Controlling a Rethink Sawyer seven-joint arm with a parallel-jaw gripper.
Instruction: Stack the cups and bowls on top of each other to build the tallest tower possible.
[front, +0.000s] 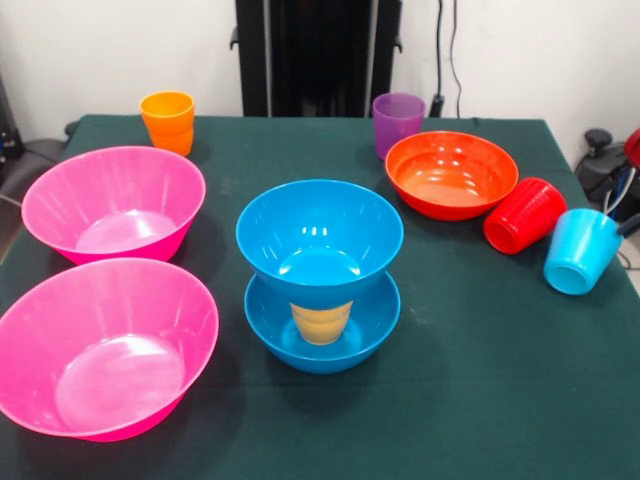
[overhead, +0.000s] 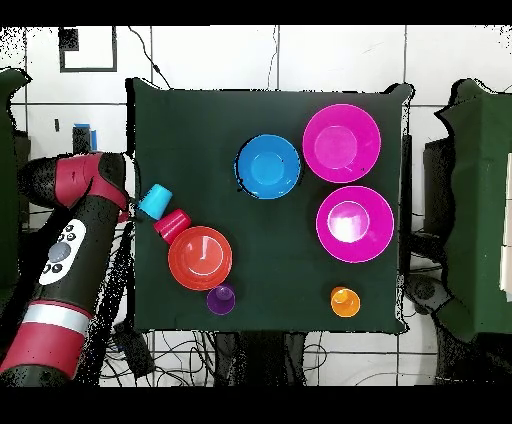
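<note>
Five bowls are on show: two pink bowls (front: 112, 203) (front: 105, 347), two blue bowls (front: 320, 238) (front: 322, 325) and one orange-red bowl (front: 451, 174). There are five cups: orange cup (front: 168, 122), purple cup (front: 398, 123), red cup (front: 524, 215), light blue cup (front: 581, 250) and yellow cup (front: 321, 322).

At table centre stands the tower (front: 320, 275): a blue bowl upright, a yellow cup (front: 321, 322) upright inside it, a second blue bowl (front: 320, 240) upright on top. In the front view, two pink bowls (front: 112, 205) sit at nine and eight o'clock, an orange cup (front: 168, 122) at eleven, a purple cup (front: 398, 124) at one. The orange-red bowl (front: 451, 174) lies at two, with the red cup (front: 524, 215) and light blue cup (front: 581, 251) tipped on their sides at three.
</note>
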